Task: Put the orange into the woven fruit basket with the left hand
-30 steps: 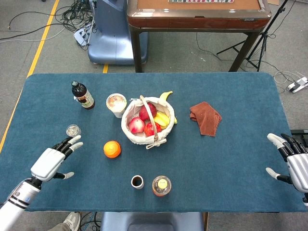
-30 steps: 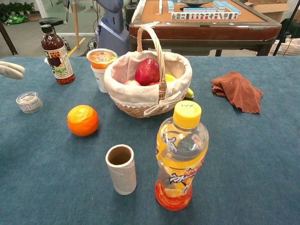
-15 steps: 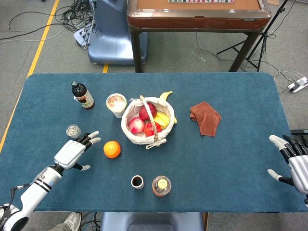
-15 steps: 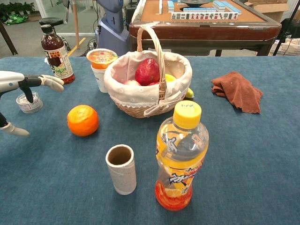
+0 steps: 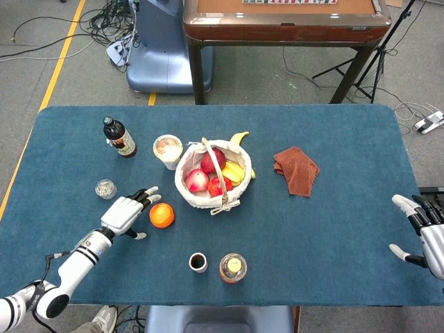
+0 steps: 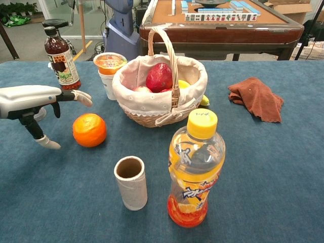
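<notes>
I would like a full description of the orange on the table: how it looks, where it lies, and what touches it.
The orange is round and bright orange, with a dimpled, slightly glossy skin and a small dent at its top. It rests whole on the blue cloth-covered table, in front and to the left of the woven fruit basket, apart from it. The left hand is beside it with fingers spread, its fingertips reaching over and beside the fruit; no grip shows, and contact cannot be told. Only the table clearly touches it.

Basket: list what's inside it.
The basket holds red fruit, a pinkish one and bananas, over a white liner. Anything beneath them is hidden.
</notes>
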`<state>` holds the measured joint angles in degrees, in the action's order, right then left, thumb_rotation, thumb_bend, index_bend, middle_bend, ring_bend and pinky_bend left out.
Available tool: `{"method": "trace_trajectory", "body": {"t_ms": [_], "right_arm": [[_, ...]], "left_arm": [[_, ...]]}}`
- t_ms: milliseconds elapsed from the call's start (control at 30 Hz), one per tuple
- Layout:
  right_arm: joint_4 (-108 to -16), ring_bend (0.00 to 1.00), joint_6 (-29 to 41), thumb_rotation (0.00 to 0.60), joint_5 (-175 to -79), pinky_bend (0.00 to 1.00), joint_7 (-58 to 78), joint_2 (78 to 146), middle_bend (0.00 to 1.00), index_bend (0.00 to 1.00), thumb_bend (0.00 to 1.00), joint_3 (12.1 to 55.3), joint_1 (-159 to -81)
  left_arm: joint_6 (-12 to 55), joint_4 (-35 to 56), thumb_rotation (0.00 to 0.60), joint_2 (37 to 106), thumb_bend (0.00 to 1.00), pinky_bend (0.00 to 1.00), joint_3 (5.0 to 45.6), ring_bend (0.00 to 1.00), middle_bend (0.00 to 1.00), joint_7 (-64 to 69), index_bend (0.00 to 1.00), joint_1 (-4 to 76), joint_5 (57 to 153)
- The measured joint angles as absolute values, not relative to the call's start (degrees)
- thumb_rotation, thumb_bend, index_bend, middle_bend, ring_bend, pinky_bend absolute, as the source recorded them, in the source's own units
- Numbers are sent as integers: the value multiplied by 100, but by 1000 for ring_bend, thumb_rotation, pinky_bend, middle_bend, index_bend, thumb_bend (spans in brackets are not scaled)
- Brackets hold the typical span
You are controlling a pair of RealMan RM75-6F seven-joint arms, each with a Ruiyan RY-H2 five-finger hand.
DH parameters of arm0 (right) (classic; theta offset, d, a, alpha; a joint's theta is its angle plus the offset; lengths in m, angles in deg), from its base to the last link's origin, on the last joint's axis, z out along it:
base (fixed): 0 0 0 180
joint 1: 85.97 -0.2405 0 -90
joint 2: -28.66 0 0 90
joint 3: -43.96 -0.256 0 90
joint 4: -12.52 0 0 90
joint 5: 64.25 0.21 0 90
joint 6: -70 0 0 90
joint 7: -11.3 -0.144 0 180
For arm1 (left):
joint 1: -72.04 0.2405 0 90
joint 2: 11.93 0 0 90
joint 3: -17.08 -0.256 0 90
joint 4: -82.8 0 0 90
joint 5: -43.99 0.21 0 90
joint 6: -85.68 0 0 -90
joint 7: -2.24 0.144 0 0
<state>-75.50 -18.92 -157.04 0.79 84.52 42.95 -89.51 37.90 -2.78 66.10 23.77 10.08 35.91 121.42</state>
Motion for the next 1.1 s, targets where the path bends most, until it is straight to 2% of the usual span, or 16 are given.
{"method": "trace_trajectory", "body": {"t_ms": [200,333,467,633,800,1100], "right_arm": [[-7486,101,-1913,600,-15683,174,12,8470,202,162,26,4293,-8924],[-7442,102,-1965,600,-15663,174,-45,8467,202,162,26,4291,-8882],[-7395,101,-1986,600,-15640,174,-95,8474,202,162,25,4292,-8850],[-7366,101,-1979,600,-15642,174,-117,8491,202,162,25,4293,-8846],[-7373,101,-2003,600,-15636,174,-125,8476,202,162,25,4274,-8838],[-7340,101,-1880,600,-15636,173,-123,8521,202,162,26,4263,-8906]], "left_arm": [[3863,-178,600,6876,96,408,2448,167,79,1124,214,3462,11812],[3850,-66,600,7096,95,462,2525,219,146,1168,279,3368,11617],[3773,51,600,7271,96,537,2551,339,267,1343,353,3313,11479],[3573,154,600,7444,96,627,2526,514,511,1686,496,3295,11380],[3106,27,600,7418,96,646,2441,537,542,1789,524,3433,11514],[2093,-625,600,6714,96,658,2284,521,542,1204,522,3892,12320]]}}
